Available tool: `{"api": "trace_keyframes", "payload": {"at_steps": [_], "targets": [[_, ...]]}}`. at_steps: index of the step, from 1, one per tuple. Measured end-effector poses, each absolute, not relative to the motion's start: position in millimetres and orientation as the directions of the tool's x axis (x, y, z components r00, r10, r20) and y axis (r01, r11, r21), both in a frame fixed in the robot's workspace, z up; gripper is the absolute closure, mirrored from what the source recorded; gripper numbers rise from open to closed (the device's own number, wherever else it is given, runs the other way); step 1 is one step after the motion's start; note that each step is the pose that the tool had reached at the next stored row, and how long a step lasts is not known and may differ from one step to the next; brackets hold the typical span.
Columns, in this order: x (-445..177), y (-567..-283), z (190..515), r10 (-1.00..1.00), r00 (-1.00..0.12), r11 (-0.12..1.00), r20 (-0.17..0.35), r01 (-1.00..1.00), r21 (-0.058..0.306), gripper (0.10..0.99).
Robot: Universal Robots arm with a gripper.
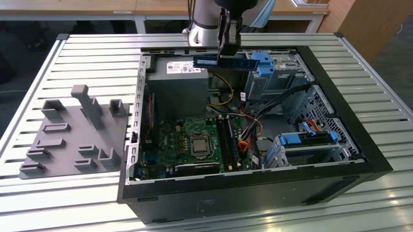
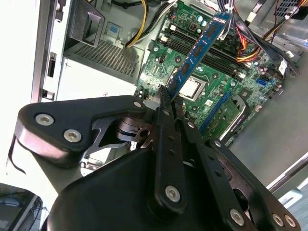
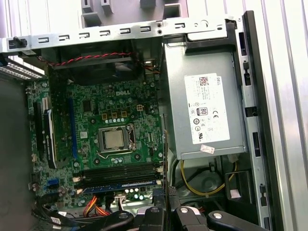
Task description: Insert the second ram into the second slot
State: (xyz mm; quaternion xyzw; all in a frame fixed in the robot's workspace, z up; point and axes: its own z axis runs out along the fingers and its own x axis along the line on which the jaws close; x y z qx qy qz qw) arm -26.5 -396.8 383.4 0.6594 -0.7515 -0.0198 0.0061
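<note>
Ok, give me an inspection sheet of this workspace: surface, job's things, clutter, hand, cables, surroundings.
Surface: slatted metal table, with an open computer case on it.
Job's things: second ram held in the air above the case; motherboard with memory slots below, one already holding a blue stick.
Clutter: grey fixture block beside the case, at the exterior view's left.
Hand: hand shut on the second ram.
Cables: yellow cables, orange cables and black cables inside the case.
Surroundings: wooden furniture beyond the table.

slatted metal table; wooden cabinet; pale desks behind
</note>
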Motion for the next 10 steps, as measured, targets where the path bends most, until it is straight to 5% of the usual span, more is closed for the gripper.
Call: {"api": "trace_keyframes", "payload": {"at_steps": [10], "targets": [[-26.5,-396.8,383.4,-0.99,-0.14,0.139,-0.017,-0.99,0.038,0.945]]}}
